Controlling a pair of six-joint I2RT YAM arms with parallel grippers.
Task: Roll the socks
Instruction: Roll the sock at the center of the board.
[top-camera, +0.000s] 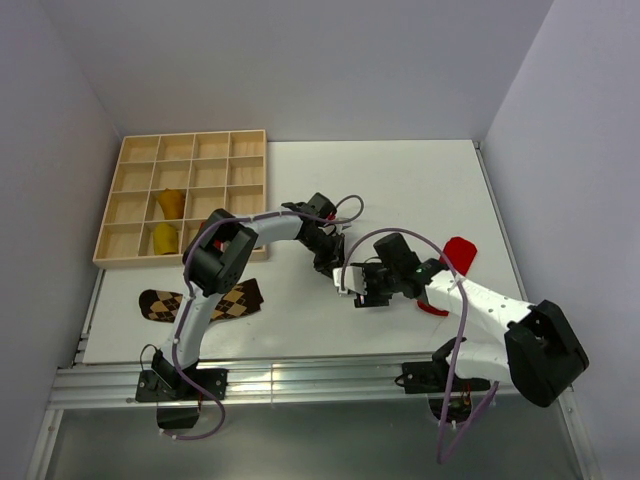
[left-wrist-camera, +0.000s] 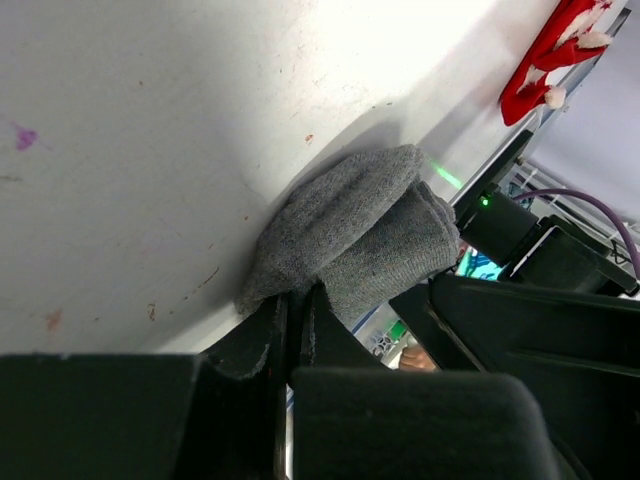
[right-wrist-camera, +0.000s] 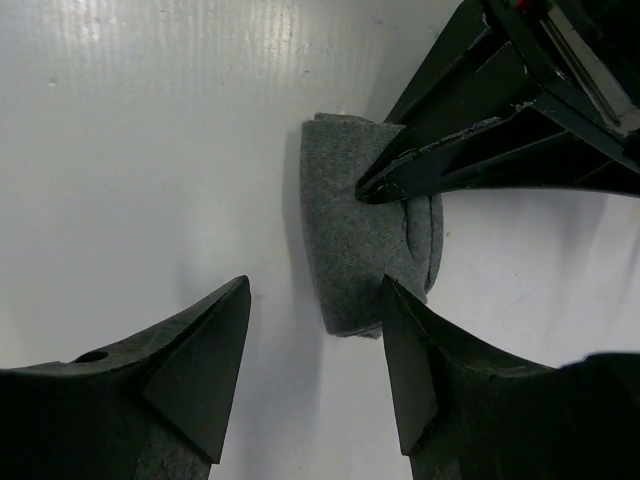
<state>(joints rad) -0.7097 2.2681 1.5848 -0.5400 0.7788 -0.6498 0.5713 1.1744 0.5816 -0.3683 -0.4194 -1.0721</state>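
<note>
Brown-tan argyle socks flat at the near left of the white table. Mid-table, grey sock bundle pinched at its folded edge by the closed left gripper; right gripper straddling the bundle from the right side, jaws spread wide. Red sock just to the right. Far left, wooden tray with two mustard socks in separate compartments.

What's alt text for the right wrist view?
Folded plain grey cloth sock on the white table, pinched at one edge by the left arm's black fingers. The right arm's black fingers stand open at its near end.
</note>
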